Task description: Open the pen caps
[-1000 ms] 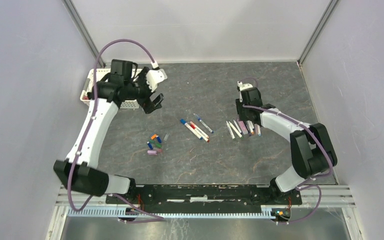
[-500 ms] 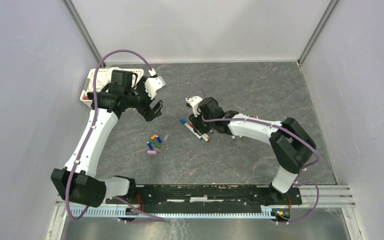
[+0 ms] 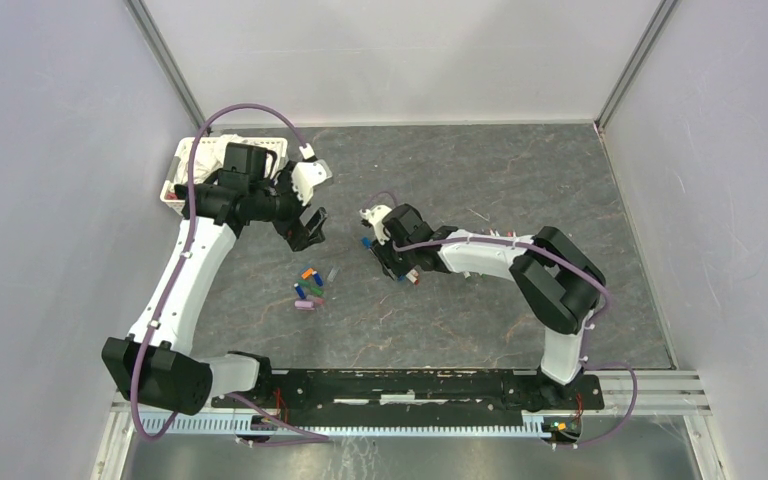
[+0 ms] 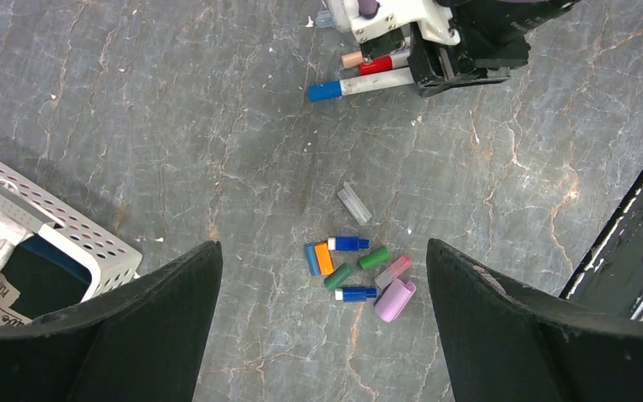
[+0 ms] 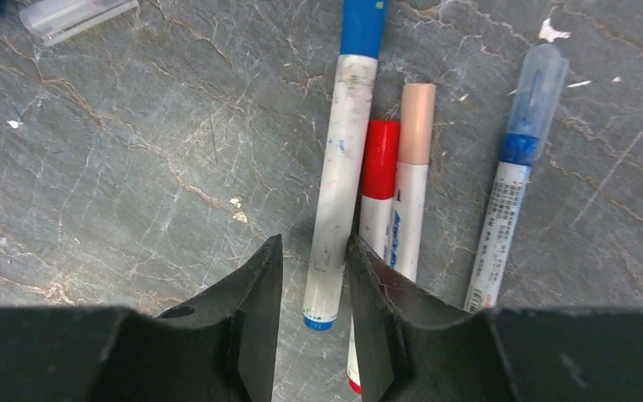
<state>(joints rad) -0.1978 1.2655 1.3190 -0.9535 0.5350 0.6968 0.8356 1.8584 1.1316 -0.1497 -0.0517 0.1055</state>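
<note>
1. Grey marbled bench (image 3: pixel 480 170) with pale walls around it; a white basket (image 4: pixel 59 226) stands at its far left corner.
2. My left hand (image 4: pixel 320 248) hangs released, its fingers spread wide, above the heap of loose pen caps (image 4: pixel 353 272). It does not touch them. These caps lie together a little left of the bench's middle, with a clear cap (image 4: pixel 354 203) just beside them.
3. Four pens lie side by side near the middle, all capped: the blue-capped pen (image 5: pixel 341 167), the red-capped pen (image 5: pixel 377 209), the peach-capped pen (image 5: pixel 410 201) and the clear-capped pen (image 5: pixel 511 193).
4. My right hand (image 5: pixel 315 243) is low over them. Its fingers stand on both sides of the blue-capped pen's white barrel, near the tail end. They are very close to it, but I cannot tell if they already pinch it.
5. I judge the step to be taking the next capped pen; several caps are off, and these four remain.
6. Next I must close on this barrel only, because the red-capped pen lies against it. Then I lift it and offer the blue cap (image 5: pixel 362 25) to my left hand, which should pull straight along the pen.
</note>
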